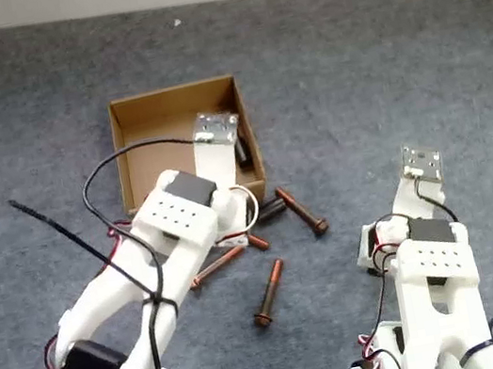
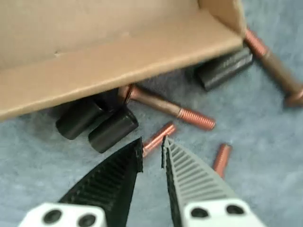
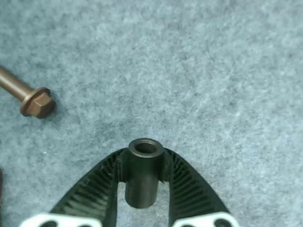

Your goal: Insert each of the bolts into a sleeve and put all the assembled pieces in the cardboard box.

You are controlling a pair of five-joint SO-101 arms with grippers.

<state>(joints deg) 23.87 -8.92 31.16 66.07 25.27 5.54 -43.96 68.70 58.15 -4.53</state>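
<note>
Right wrist view: a black sleeve point(image 3: 142, 189) stands upright, bore up, clamped between the fingers of the right gripper point(image 3: 143, 163), a pose that seems meant to present the hole for a bolt dropped in from above. A hex-headed bolt point(image 3: 35, 101) lies apart from it on the grey carpet point(image 3: 213, 71).

Across the workspace, the left gripper point(image 2: 151, 150) hangs over the scatter of parts with its jaws narrowly parted and nothing between them. The threaded end of a copper-coloured bolt point(image 2: 158, 136) lies just past its tips, probably the next one to be picked. Two loose sleeves point(image 2: 113, 128) rest side by side against the outer wall of the cardboard box point(image 2: 118, 61). A longer bolt point(image 2: 170, 109) lies just beside them, and a third sleeve point(image 2: 222, 68) sits by the box corner.

From the high view, the left arm reaches over the box's near corner, with more bolts point(image 1: 270, 292) strewn on the carpet between the arms. Only one assembled piece is visible in the part of the box that shows, so the job appears to be at an early stage.
</note>
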